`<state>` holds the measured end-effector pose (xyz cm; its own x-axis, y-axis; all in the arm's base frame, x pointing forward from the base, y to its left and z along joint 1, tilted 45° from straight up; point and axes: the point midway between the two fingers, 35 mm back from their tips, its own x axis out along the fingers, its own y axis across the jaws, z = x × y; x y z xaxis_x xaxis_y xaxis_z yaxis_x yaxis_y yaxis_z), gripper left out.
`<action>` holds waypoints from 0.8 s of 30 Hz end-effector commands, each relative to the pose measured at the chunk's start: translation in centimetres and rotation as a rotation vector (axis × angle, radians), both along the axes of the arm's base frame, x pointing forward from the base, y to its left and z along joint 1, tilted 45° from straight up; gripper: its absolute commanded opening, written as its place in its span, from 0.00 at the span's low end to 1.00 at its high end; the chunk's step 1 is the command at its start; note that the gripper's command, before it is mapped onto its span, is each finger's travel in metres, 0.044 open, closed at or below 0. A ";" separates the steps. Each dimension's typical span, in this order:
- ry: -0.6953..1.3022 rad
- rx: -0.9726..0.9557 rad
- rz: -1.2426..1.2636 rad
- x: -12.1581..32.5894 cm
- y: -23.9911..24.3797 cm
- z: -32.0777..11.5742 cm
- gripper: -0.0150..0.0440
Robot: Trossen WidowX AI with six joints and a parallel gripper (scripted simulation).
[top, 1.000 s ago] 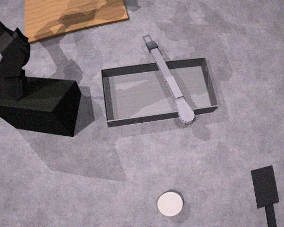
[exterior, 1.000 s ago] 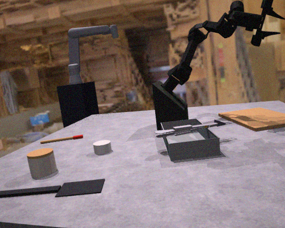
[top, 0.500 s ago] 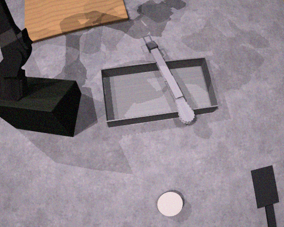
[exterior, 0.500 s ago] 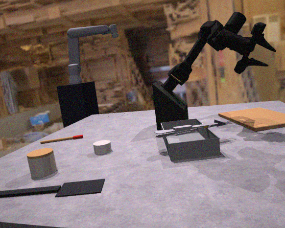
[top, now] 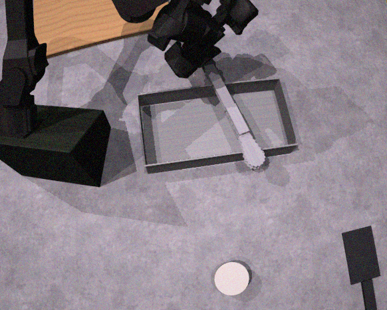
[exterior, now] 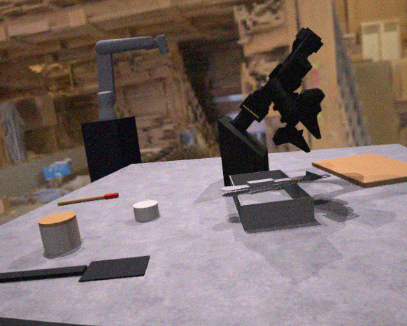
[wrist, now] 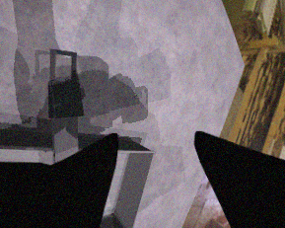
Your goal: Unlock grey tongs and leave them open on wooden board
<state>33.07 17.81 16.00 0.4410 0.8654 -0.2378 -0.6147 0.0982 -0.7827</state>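
The grey tongs [top: 233, 111] [exterior: 260, 182] lie closed across the roasting tin [top: 193, 163] [exterior: 277, 213] [wrist: 133, 182], scalloped tips past one long wall, hinge end past the other. My gripper [top: 212, 48] [exterior: 314, 144] [wrist: 156, 138] is open and empty, above the table near the hinge end, fingers pointing down at a tilt. It hides the hinge end in the top view. In the wrist view, the dark hinge block [wrist: 65, 100] with its wire loop shows left of the gap between the fingers. The wooden board [top: 87, 23] [exterior: 382, 168] is flat on the table, with nothing visible on it.
A white disc [top: 231, 278] [exterior: 146, 212], a black spatula [top: 360, 255] [exterior: 116, 268], a canister with a wooden lid [exterior: 60, 234] and a red-tipped stick [exterior: 88, 199] lie away from the tin. A grey arm [exterior: 105, 73] stands in the background.
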 end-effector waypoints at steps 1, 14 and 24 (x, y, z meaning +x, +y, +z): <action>0.145 -0.109 -0.026 -0.6 -2.1 -7.2 0.69; 0.191 -0.141 -0.030 -1.1 -2.8 -9.4 0.69; 0.191 -0.141 -0.030 -1.4 -2.1 -8.7 0.69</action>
<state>31.72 15.63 7.15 0.3979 0.8073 -0.4358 -0.7514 0.0143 -0.6597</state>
